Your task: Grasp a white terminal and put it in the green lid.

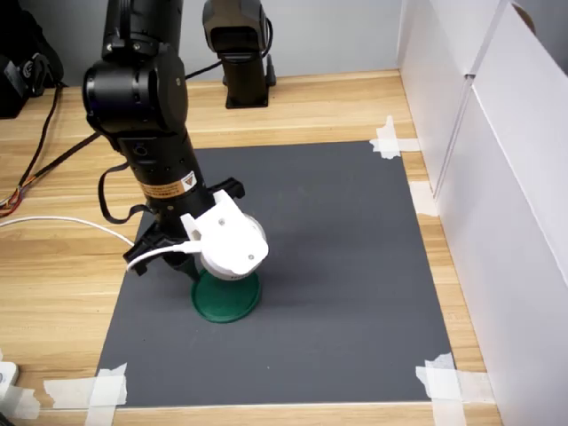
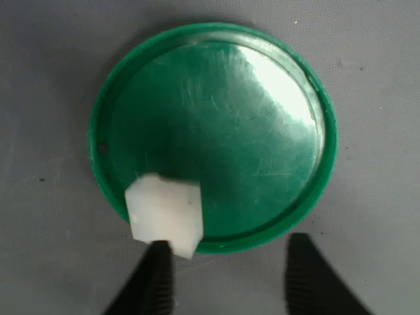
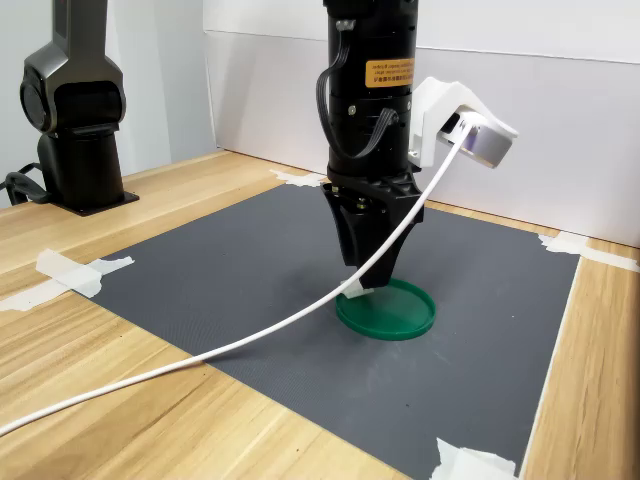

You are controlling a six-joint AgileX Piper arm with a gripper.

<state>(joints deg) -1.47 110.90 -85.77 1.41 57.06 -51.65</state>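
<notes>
The green lid (image 2: 216, 131) lies flat on the dark grey mat, seen in both exterior views (image 1: 227, 300) (image 3: 386, 312). A small white terminal (image 2: 164, 213) rests on the lid's inner edge, partly over the rim, and shows faintly under the arm in the second exterior view (image 3: 357, 290). My gripper (image 2: 226, 252) hangs just above the lid's edge, open. Its two black fingertips (image 2: 157, 269) stand well apart, and one sits right beside the terminal. Nothing lies between them. In the first exterior view the white wrist camera housing (image 1: 226, 238) hides one of the fingers.
The grey mat (image 1: 355, 266) is taped to a wooden table with white tape at its corners (image 1: 388, 140). A white cable (image 3: 200, 355) trails from the wrist across the mat. A second black arm base (image 1: 241, 62) stands behind. White walls (image 1: 506, 177) border the first exterior view's right.
</notes>
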